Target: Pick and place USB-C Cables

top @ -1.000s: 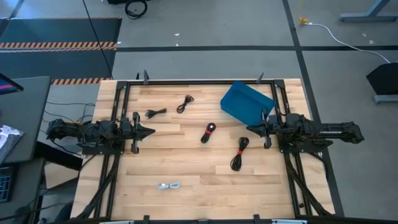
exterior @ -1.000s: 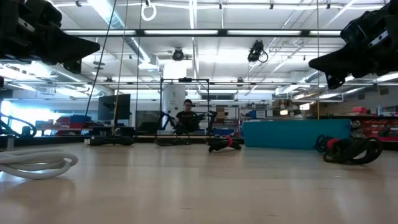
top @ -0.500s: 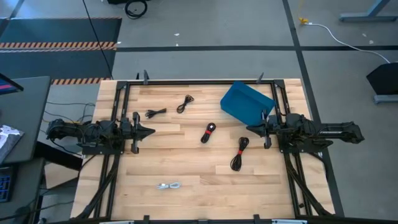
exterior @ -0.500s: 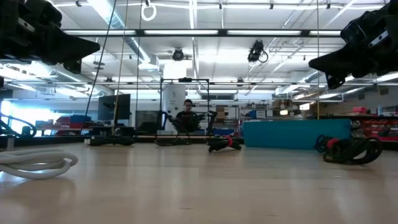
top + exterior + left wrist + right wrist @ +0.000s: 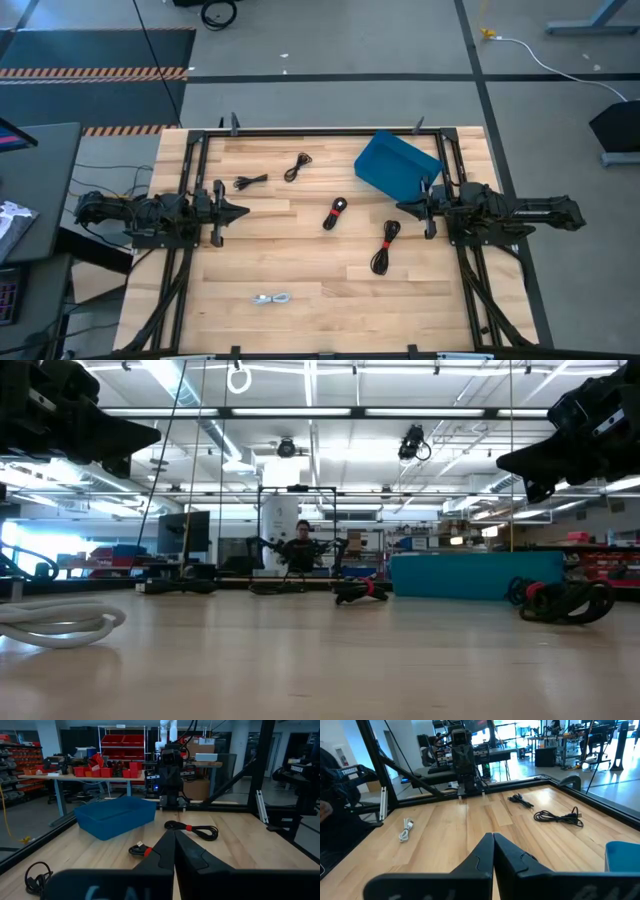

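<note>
- The left gripper [image 5: 243, 211] hovers over the left side of the wooden surface [image 5: 300, 270], fingers pressed together and holding nothing; it points inward toward the middle, which looks like a waiting pose from which any cable can be reached.
- The right gripper [image 5: 402, 208] mirrors it on the right side, fingers also pressed together and empty, just beside the blue bin [image 5: 395, 165].
- The blue bin sits tilted at the far right corner of the surface, apart from all the cables; it is the likely drop place, so none of the task looks done yet.
- Five cables lie loose and well apart from one another, probably spread out so each can be pinched singly.
- A small black cable [image 5: 250, 181] lies at the far left, nearest the left gripper.
- Another black cable [image 5: 297, 166] lies just beside it, toward the far edge.
- The black cable with a red band [image 5: 335, 212] rests near the middle, between the two grippers.
- A longer black cable [image 5: 385, 247], also marked with red, lies closest to the right gripper.
- The white-grey cable [image 5: 272, 298] lies alone near the front edge, on the left arm's half.
- Both grippers must spread before any pick; the thin coils lie flat, so a low, centred pinch seems needed.
</note>
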Motion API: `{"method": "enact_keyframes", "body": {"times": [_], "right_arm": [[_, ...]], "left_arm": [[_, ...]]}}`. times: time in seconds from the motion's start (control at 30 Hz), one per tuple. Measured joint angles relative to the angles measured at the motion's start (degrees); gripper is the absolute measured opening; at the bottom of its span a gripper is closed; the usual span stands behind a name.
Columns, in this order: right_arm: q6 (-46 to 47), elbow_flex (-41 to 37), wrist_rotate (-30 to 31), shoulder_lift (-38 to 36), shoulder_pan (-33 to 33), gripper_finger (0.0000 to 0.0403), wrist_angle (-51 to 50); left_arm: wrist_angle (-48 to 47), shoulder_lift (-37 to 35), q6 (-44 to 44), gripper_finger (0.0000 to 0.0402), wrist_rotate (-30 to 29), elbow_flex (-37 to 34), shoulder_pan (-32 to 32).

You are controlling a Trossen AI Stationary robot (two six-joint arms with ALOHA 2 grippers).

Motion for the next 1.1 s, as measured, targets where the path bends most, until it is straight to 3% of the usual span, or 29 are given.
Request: {"method": "enact_keyframes", "body": {"times": [0.67,0.87,1.1], "right_arm": [[0.0,0.0,0.0,0.0,0.0,0.0010,0.0],[-5.3,0.0,0.2,0.0,0.0,0.0010,0.5],[-1.2,0.0,0.2,0.0,0.1,0.0010,4.1]], "left_arm": [[1.0,0.0,0.0,0.0005,0.0,0.0,0.0],[1.2,0.0,-2.7,0.0005,0.0,0.0,0.0],[5.0,0.0,-6.0,0.0005,0.0,0.0,-0.1]]}}
